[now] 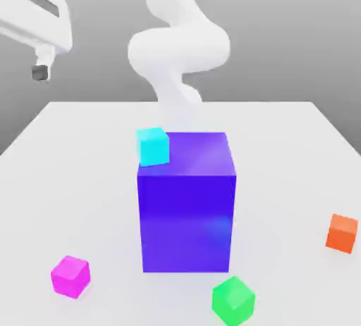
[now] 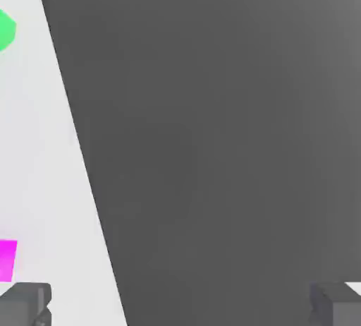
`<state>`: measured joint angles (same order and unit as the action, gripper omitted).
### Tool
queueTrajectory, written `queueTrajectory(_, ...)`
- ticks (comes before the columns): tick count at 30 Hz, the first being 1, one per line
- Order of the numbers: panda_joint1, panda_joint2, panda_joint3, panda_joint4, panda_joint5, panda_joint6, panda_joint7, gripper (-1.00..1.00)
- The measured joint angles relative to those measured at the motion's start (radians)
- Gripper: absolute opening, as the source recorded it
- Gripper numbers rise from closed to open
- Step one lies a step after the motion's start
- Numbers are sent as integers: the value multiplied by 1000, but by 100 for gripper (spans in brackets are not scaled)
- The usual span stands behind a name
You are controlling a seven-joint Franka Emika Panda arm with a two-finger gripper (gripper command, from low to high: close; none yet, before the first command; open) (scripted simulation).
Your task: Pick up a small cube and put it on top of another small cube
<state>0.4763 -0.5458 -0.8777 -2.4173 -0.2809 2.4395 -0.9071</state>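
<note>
Holds the tool empty, jaws wide apart, probably ready to straddle a cube. Leaves the magenta cube on the tabletop, at the exterior view's left, presumably awaiting a grasp.

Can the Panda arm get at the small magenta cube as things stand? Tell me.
Probably yes: the open, empty hand hangs off to the side, and the magenta cube sits apart from the big blue block, with nothing on top of it.
</note>
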Motion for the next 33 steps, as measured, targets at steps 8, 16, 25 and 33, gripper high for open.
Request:
queueTrajectory(8,238,138,-297,-38,-31,82,-435,0)
queueTrajectory(16,704,195,-807,-69,-181,154,-780,0)
queueTrajectory(25,1097,16,-1272,-47,-633,148,-884,0)
queueTrajectory(33,1227,-92,-1436,2,-805,184,-778,-100)
